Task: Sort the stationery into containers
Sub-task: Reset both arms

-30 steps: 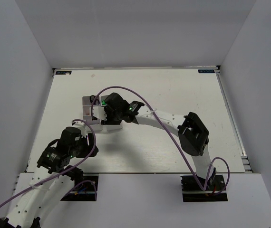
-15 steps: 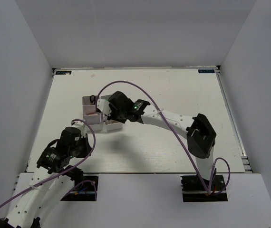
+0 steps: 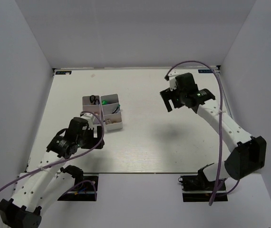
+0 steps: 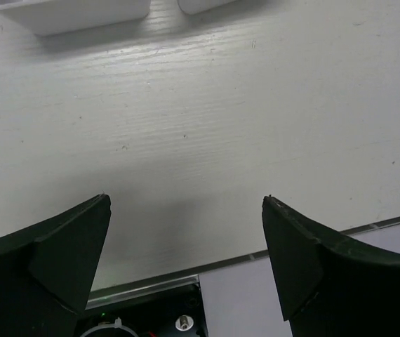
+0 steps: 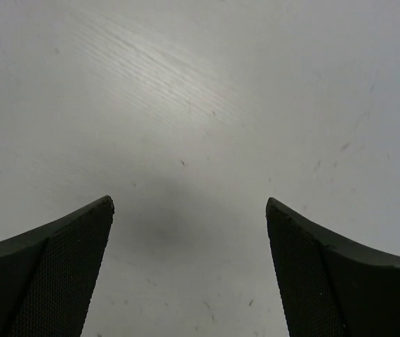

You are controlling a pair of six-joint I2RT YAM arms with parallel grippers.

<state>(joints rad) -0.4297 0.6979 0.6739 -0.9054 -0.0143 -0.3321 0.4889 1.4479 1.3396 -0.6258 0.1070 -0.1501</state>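
Note:
Two pale trays (image 3: 102,114) stand side by side left of the table's middle. Black-handled scissors (image 3: 93,99) lie in the left tray's far compartment. A green-capped marker (image 3: 105,101) and thin pens (image 3: 115,109) lie in the right tray. My left gripper (image 3: 94,137) is open and empty just in front of the trays. In the left wrist view it (image 4: 186,199) hangs over bare table, with the tray bases (image 4: 67,17) at the top. My right gripper (image 3: 171,100) is open and empty over bare table at the back right, and the right wrist view (image 5: 189,200) shows the same.
The table's near edge (image 4: 305,239) and the left arm's base mount (image 4: 151,312) show at the bottom of the left wrist view. White walls (image 3: 21,71) enclose the table on three sides. Purple cables (image 3: 195,64) loop from both arms.
My right arm has swung from over the trays to the back right, uncovering them. My left arm has shifted a little toward the trays.

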